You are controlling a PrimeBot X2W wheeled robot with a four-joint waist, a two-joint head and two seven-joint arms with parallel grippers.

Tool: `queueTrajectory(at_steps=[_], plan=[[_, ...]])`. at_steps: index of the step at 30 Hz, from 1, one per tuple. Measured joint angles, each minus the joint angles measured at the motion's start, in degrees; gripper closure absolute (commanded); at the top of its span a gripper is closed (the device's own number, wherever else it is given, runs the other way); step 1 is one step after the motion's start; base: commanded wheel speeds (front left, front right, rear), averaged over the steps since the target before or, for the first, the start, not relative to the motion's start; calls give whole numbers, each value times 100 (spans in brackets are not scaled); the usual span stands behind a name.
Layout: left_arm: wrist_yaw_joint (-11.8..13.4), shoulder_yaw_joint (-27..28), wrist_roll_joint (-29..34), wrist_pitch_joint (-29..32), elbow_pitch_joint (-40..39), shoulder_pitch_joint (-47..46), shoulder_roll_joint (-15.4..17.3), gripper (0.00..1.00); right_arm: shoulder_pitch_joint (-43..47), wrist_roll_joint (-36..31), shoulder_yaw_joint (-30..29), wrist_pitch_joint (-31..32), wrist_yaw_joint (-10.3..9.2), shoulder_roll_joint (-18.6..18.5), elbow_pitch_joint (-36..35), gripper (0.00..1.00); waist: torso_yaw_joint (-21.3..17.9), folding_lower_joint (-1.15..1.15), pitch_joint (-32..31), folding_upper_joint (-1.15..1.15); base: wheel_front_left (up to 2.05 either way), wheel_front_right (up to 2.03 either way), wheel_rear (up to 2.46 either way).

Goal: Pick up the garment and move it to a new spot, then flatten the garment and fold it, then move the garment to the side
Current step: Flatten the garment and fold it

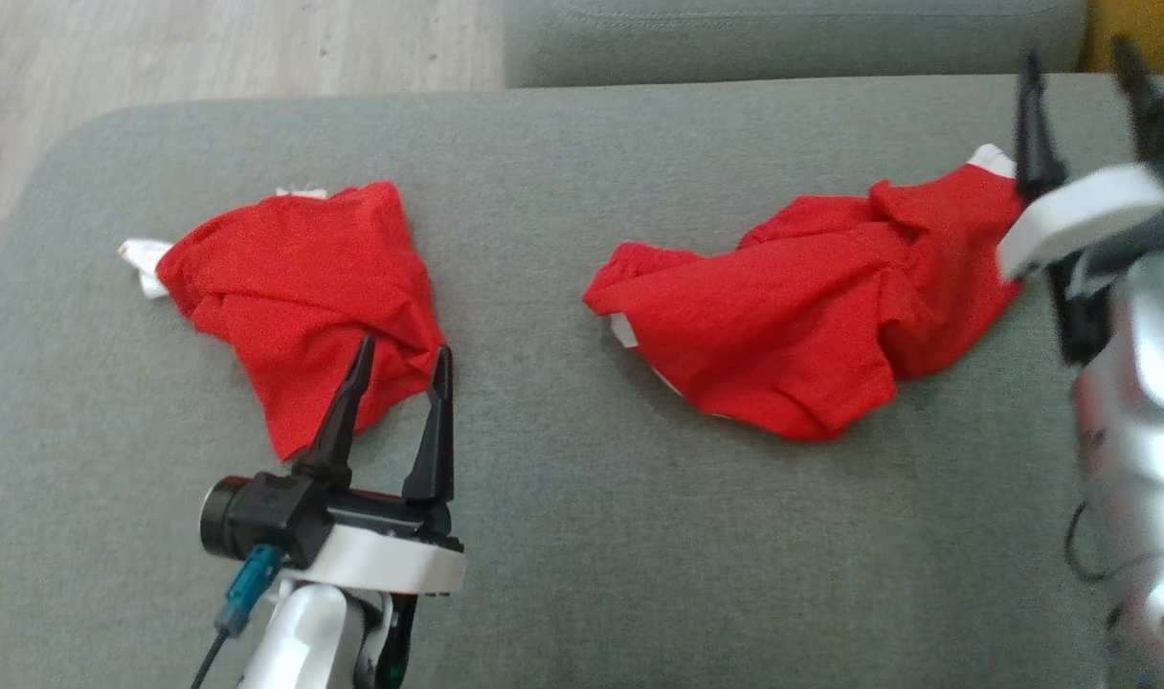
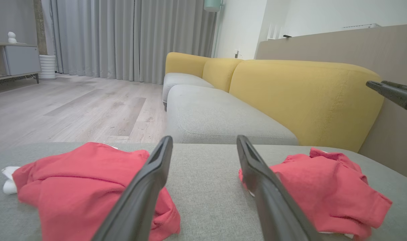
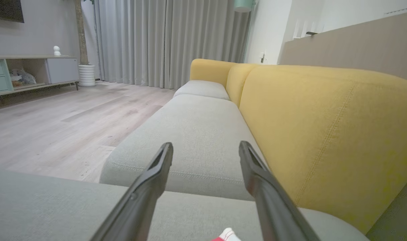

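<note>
A wide grey cushion [image 1: 582,536] carries everything. Wood floor [image 1: 209,48] lies past its far left corner, and a second grey seat [image 1: 793,38] with a yellow backrest [image 2: 307,97] stands beyond it. Two crumpled red garments lie on the cushion, well apart. The right garment [image 1: 812,306], the larger heap, stretches from the cushion's middle toward its far right edge and ends in a white cuff [image 1: 994,158]. The left garment [image 1: 304,287] sits bunched at the left, with white trim at its outer edge. The left gripper [image 1: 405,346] points across the near corner of the left garment, jaws spread wide and holding nothing. The right gripper [image 1: 1076,53] is over the right garment's cuffed end, jaws also parted and empty. In the right wrist view the cuff shows low between the fingers, free of them.
</note>
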Motion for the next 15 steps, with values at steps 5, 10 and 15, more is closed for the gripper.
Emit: queueTrajectory(at_steps=[5, 10, 15], plan=[[51, 66, -1, 0, -12, 28, -1, 0, 826, 226, -22, -122, 0, 446, -727, 0, -195, 0, -141, 0, 0, 0, 0], [96, 115, -89, 0, -56, 147, -1, 0, 2015, 505, 42, -148, 0, 782, -1808, 0, -411, -1, -293, 0, 0, 0, 0], [99, 101, -94, 0, -76, 233, -2, 0, 3390, 1234, 424, -148, 0, 826, -2641, 0, -586, -1, -414, 0, 0, 0, 0]])
